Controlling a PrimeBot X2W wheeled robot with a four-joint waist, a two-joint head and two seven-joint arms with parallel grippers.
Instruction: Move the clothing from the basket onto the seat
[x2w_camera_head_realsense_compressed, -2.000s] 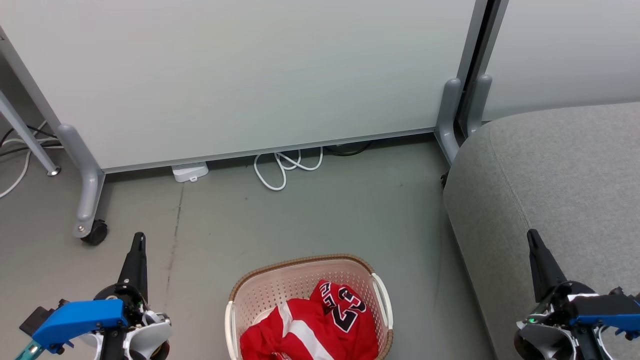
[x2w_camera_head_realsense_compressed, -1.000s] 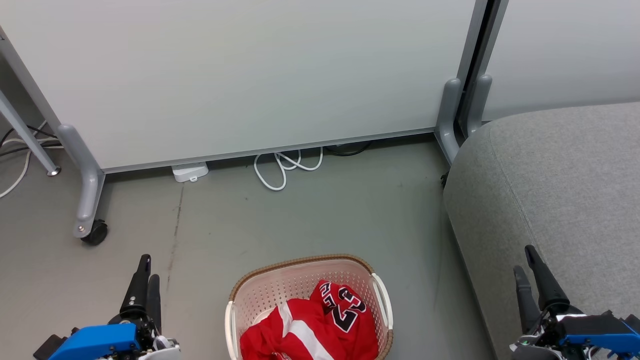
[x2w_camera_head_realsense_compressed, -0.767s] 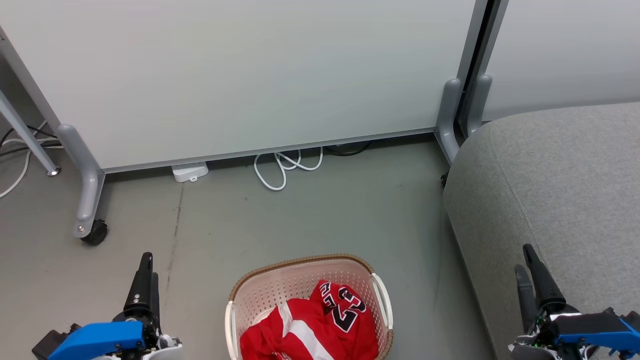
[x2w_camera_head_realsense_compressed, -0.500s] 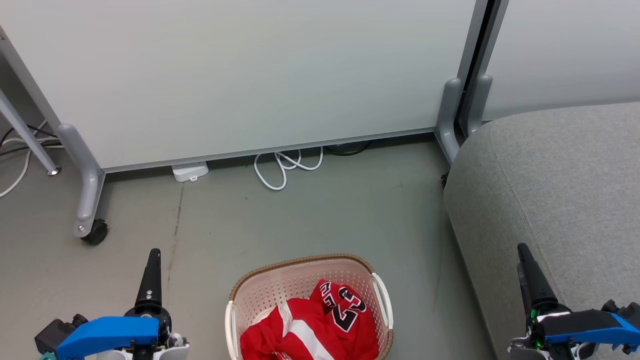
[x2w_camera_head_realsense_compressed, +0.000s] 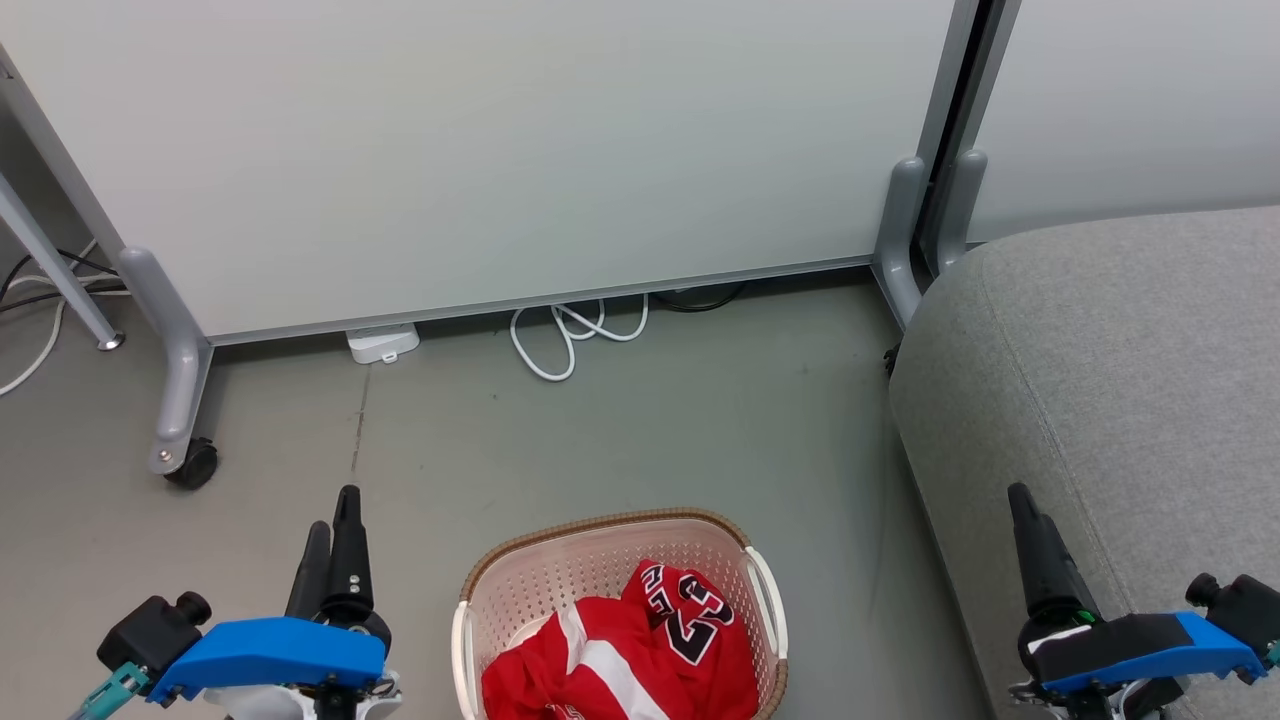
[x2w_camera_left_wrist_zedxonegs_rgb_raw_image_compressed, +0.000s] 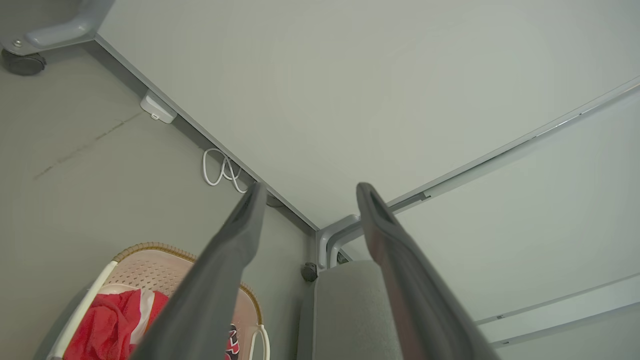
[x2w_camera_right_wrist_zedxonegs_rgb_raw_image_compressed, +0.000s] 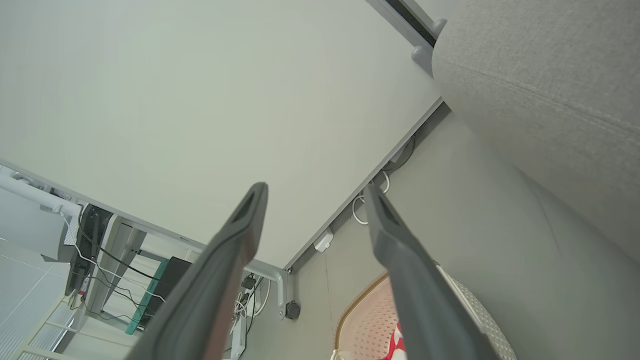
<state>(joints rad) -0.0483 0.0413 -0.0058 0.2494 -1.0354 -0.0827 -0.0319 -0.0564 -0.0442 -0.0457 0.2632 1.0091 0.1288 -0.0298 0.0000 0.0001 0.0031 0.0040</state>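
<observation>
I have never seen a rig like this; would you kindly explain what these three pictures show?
This is a wheeled robot with two arms. The wide picture comes from a camera on its head, looking down at the floor: its left gripper is lower left, its right gripper lower right. The other two come from cameras on each wrist, looking along that arm's two dark fingers, which stand apart and hold nothing. On the floor sits a cream basket with the red clothing in it. To the right is the grey seat, with no clothing on it. Behind stands a pale partition with a white cable at its foot.
</observation>
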